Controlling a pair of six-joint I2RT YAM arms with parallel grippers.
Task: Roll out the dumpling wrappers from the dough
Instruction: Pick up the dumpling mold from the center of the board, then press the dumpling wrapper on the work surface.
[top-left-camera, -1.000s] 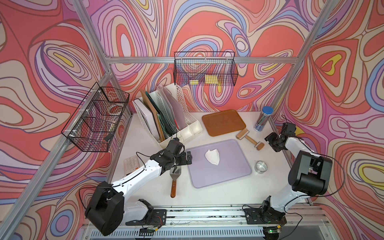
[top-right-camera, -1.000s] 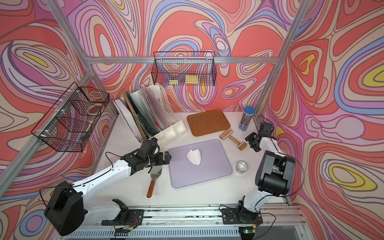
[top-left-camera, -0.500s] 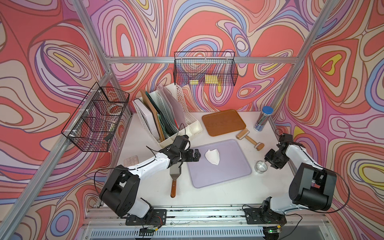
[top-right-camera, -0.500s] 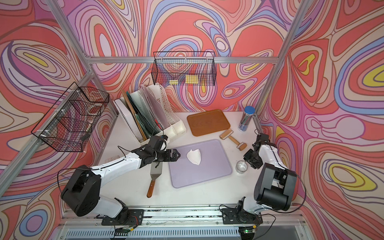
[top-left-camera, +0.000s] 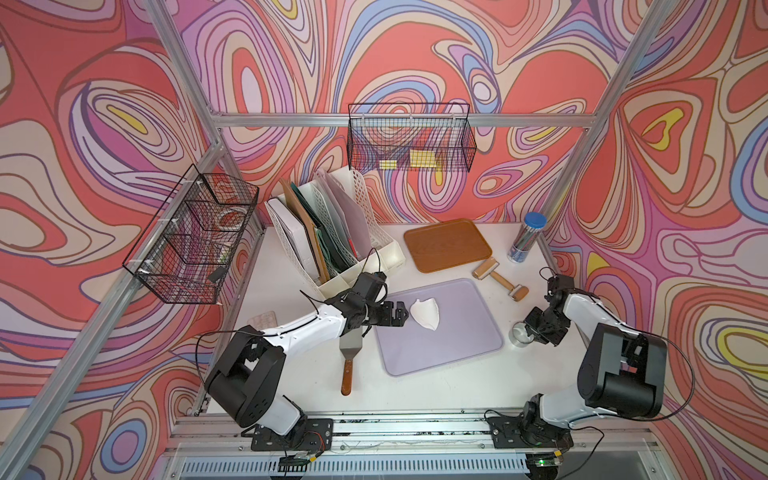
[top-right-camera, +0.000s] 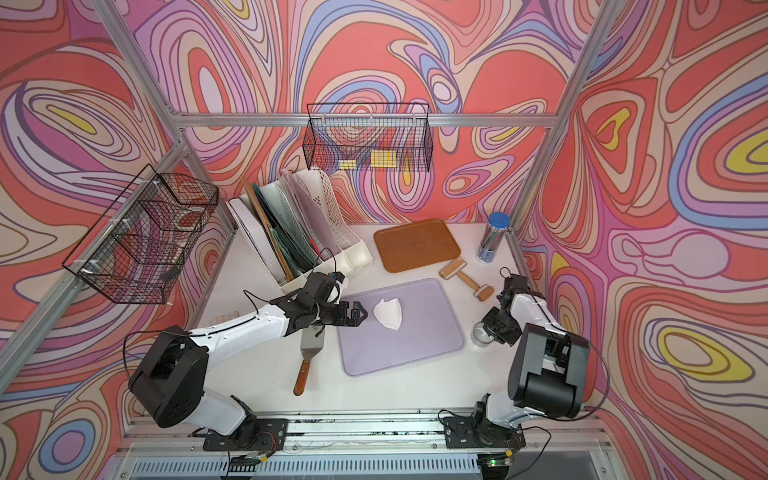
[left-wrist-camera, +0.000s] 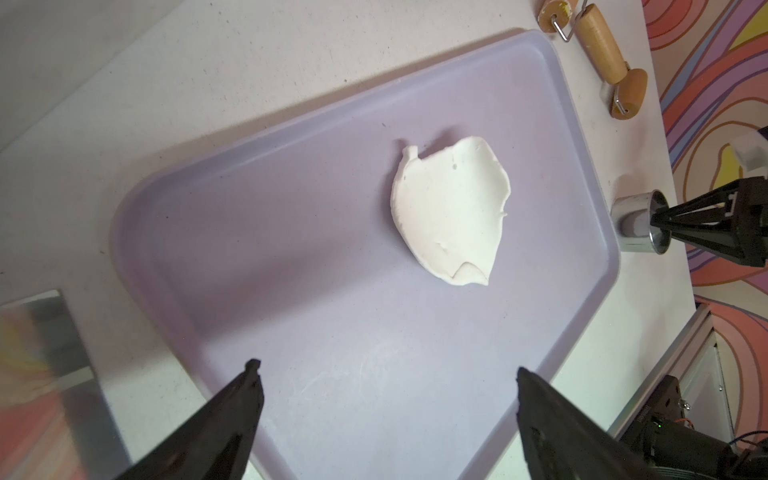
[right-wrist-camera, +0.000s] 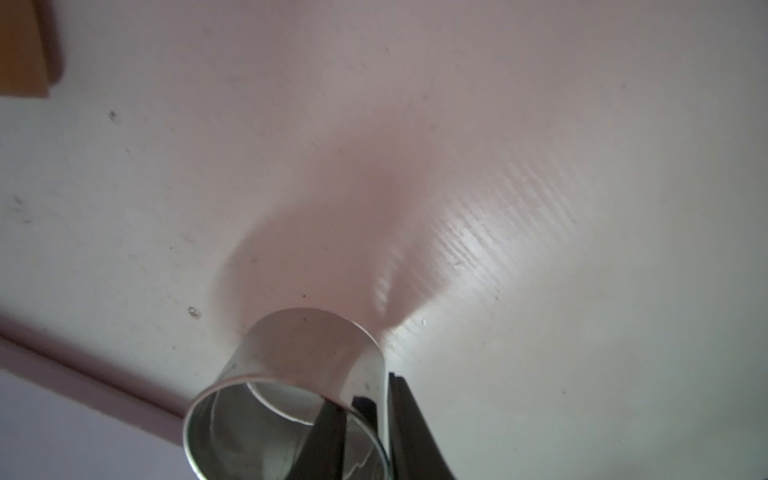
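Pinches ring (right-wrist-camera: 291, 374) by its wall with right gripper (right-wrist-camera: 365, 399): one finger inside, one outside, jaws nearly together on the thin metal. Leaves it upright on table (top-left-camera: 449, 390), just off mat's (top-left-camera: 457, 345) right edge.

Finds dough (top-left-camera: 424, 313) on mat's far left part, ragged and flat, long axis roughly front to back; no round wrapper in view. Puts dough leftward from ring, across bare mat, well apart. Holds left gripper (left-wrist-camera: 386, 370) wide open and empty just beside dough's left edge, so far nearer to it than right gripper. Calls, most likely, for lifting ring and carrying it left over mat to dough, mouth kept level.

Against a second back: has brought right gripper forward from beside roller (top-left-camera: 498, 282) down onto ring and narrowed it; has eased left gripper rightward from above spatula (top-left-camera: 349, 347) blade to mat's edge, still fully spread. Shows dough, ring, roller and spatula unmoved.
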